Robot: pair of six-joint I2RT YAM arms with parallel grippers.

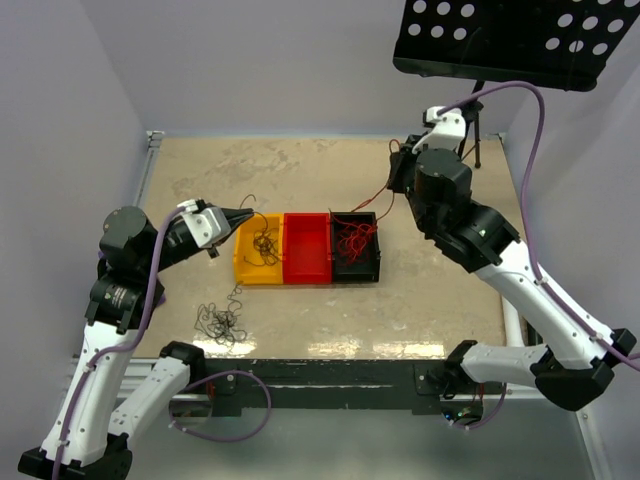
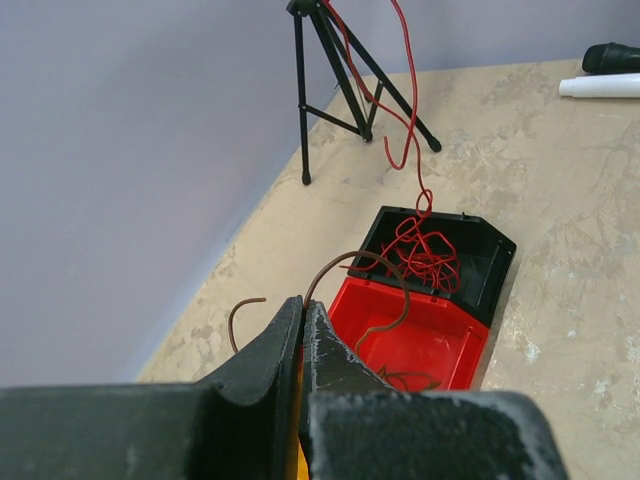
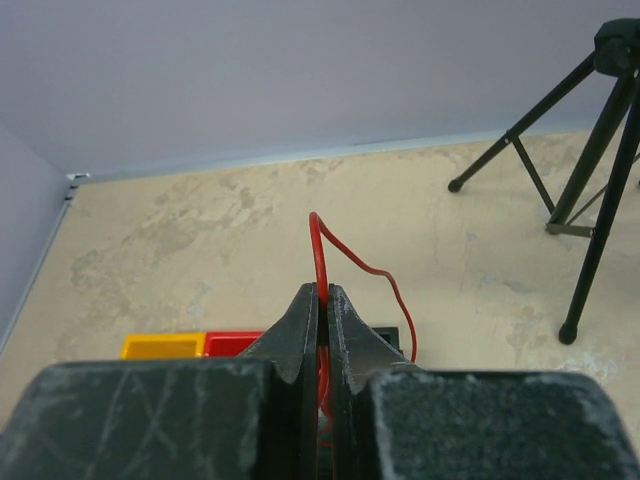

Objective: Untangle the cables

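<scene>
My left gripper (image 1: pixel 245 217) hovers over the yellow bin (image 1: pixel 243 268), shut on a brown cable (image 2: pixel 372 258) that arches out past its fingertips (image 2: pixel 310 325). Dark cables (image 1: pixel 263 246) lie in that bin. My right gripper (image 1: pixel 396 175) is raised behind the black bin (image 1: pixel 379 262), shut on a red cable (image 3: pixel 319 245) that runs down to the red cables (image 1: pixel 353 240) in that bin. The red bin (image 1: pixel 307 248) stands between the other two. A loose tangle of dark cables (image 1: pixel 222 322) lies on the table, in front of the yellow bin.
A black perforated music stand (image 1: pixel 510 40) overhangs the back right corner, and its tripod legs (image 3: pixel 590 180) stand on the table behind the right gripper. Grey walls close off the back and both sides.
</scene>
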